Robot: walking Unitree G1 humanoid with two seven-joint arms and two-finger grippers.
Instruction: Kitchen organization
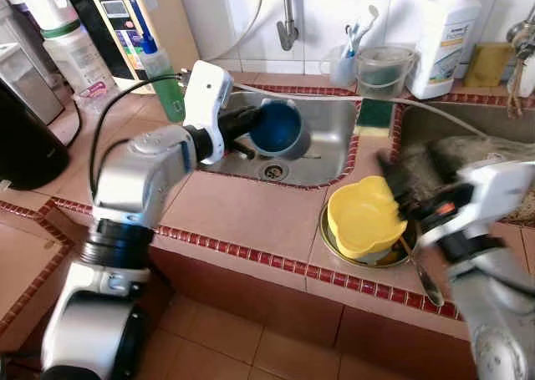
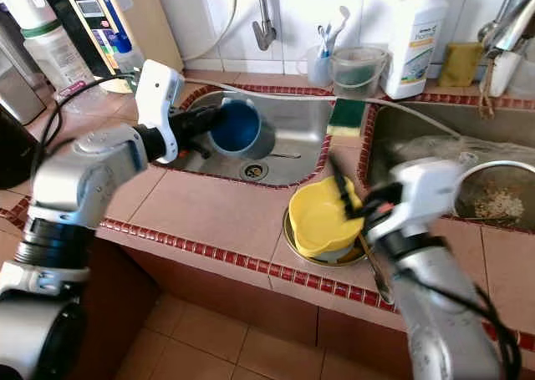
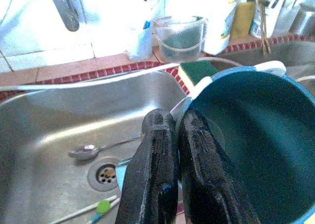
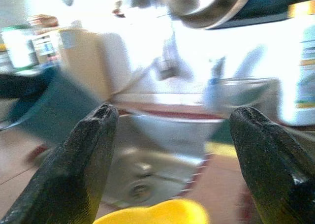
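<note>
This is a home kitchen: a stainless steel sink basin (image 1: 330,138) sits in a pink-tiled counter (image 1: 242,209) edged with small red tiles, just beyond the left gripper's fingers (image 3: 152,179). A white dish-soap bottle (image 1: 443,38) stands farther back against the white wall tiles, and a green-and-yellow sponge lies on the counter between the two sinks.

arms: silver, rounded shells, black joints | wrists: white housings | left arm (image 1: 138,175): black cable | fingers (image 3: 152,179): long, black
</note>
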